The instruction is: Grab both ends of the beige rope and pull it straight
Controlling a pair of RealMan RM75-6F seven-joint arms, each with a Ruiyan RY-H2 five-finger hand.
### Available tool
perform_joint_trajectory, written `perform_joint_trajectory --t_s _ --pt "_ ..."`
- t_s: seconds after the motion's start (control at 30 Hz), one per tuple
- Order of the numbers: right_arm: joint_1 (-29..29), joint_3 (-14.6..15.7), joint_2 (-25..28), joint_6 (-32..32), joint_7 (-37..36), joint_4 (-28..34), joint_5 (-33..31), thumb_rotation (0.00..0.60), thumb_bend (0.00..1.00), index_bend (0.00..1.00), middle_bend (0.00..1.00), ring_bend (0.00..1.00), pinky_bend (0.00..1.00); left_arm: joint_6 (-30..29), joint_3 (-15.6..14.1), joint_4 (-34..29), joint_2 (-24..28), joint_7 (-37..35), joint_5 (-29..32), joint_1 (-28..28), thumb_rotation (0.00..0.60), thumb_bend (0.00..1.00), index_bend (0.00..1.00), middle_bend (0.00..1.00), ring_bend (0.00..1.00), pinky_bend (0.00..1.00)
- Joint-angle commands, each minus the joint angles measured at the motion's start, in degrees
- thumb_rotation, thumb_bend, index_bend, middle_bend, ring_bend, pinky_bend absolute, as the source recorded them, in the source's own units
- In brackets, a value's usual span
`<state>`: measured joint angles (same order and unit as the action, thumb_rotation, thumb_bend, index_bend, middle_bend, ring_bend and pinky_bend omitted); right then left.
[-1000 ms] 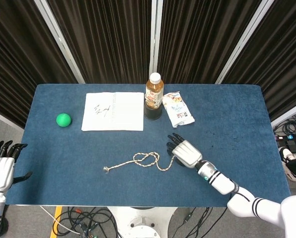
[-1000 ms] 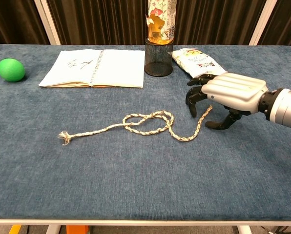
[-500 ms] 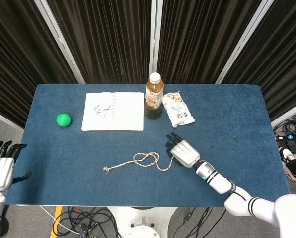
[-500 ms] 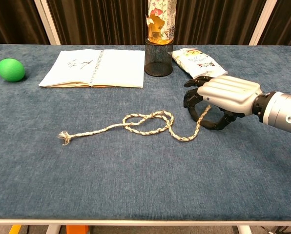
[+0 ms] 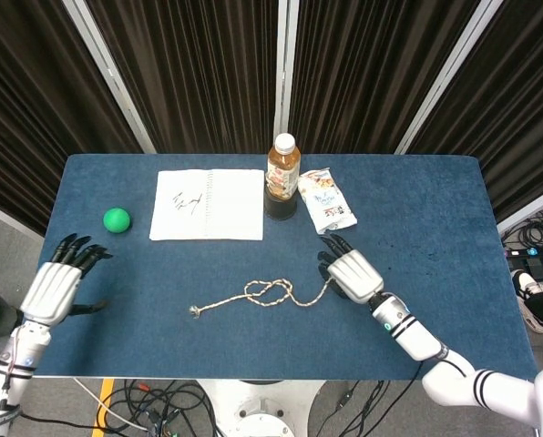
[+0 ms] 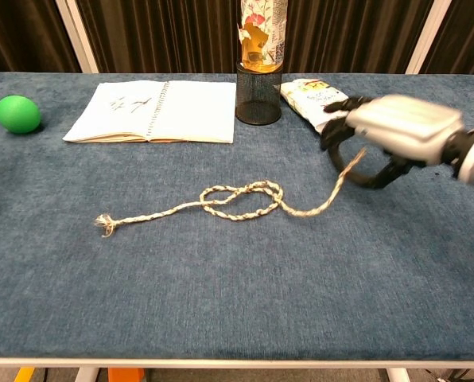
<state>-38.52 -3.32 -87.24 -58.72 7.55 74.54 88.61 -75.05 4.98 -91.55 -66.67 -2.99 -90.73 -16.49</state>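
Observation:
The beige rope (image 5: 267,293) (image 6: 245,199) lies on the blue table (image 5: 435,209) with a knotted loop in its middle. Its frayed left end (image 5: 196,311) (image 6: 104,224) rests flat and free. My right hand (image 5: 349,273) (image 6: 396,127) pinches the right end, and that stretch of rope rises off the cloth toward the hand. My left hand (image 5: 57,284) hovers with its fingers spread over the table's left edge, far from the rope and holding nothing. The chest view does not show the left hand.
A green ball (image 5: 116,219) (image 6: 17,113) sits at the left. Behind the rope are an open notebook (image 5: 208,204) (image 6: 153,110), a bottle (image 5: 282,168) in a black mesh cup (image 6: 258,91), and a snack packet (image 5: 326,200) (image 6: 320,97).
My right hand closed on the rope's right end, then lifted it up and to the right, stretching that section. My left hand came up and inward over the table's left edge.

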Motion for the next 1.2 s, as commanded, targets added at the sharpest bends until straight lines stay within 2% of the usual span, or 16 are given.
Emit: perform_joint_trajectory --t_s 0.03,0.2,0.4,0.53,0.77,1.1,1.2 --pt "2.4 -2.5 4.9 -1.6 6.7 7.3 -5.5 0.6 0.45 0.65 0.29 0.05 0.0 6.6 1.2 -0.6 -1.6 -4.3 -2.9 -6.7 0.6 0.06 0.36 0.23 0.09 0.07" --pt "3.8 -3.9 7.5 -2.6 11.1 12.4 -10.1 0.6 0.45 0.65 0.29 0.05 0.0 15.2 2.1 -0.3 -6.1 -3.3 -1.8 -13.6 0.6 0.06 0.42 0.25 0.09 0.07" --pt "4.6 -3.7 8.3 -3.0 12.2 13.7 -11.5 0.6 0.45 0.65 0.29 0.05 0.0 22.8 1.7 -0.6 -10.8 2.8 2.5 -18.0 0.6 0.11 0.46 0.25 0.09 0.07" --pt "4.8 -3.3 8.2 -2.7 11.9 13.4 -11.6 0.6 0.45 0.65 0.29 0.05 0.0 24.0 1.6 -0.8 -13.7 6.4 6.1 -18.7 0.6 0.16 0.46 0.25 0.09 0.07" --pt "4.5 -3.4 7.6 -2.5 11.1 12.7 -11.5 0.6 0.46 0.65 0.29 0.05 0.0 24.6 1.8 -1.7 -17.7 12.1 13.6 -19.1 0.6 0.19 0.46 0.25 0.09 0.07" --pt "4.5 -2.8 7.5 -2.2 9.9 12.1 -10.5 0.6 0.46 0.65 0.29 0.05 0.0 21.7 0.9 0.8 -23.3 24.2 20.6 -19.7 0.6 0.21 0.5 0.25 0.09 0.07" --pt "4.6 -2.7 7.3 -2.3 9.4 11.8 -10.3 0.6 0.46 0.65 0.28 0.05 0.0 21.1 0.9 1.7 -24.6 25.8 21.7 -20.0 0.6 0.22 0.5 0.25 0.09 0.07"
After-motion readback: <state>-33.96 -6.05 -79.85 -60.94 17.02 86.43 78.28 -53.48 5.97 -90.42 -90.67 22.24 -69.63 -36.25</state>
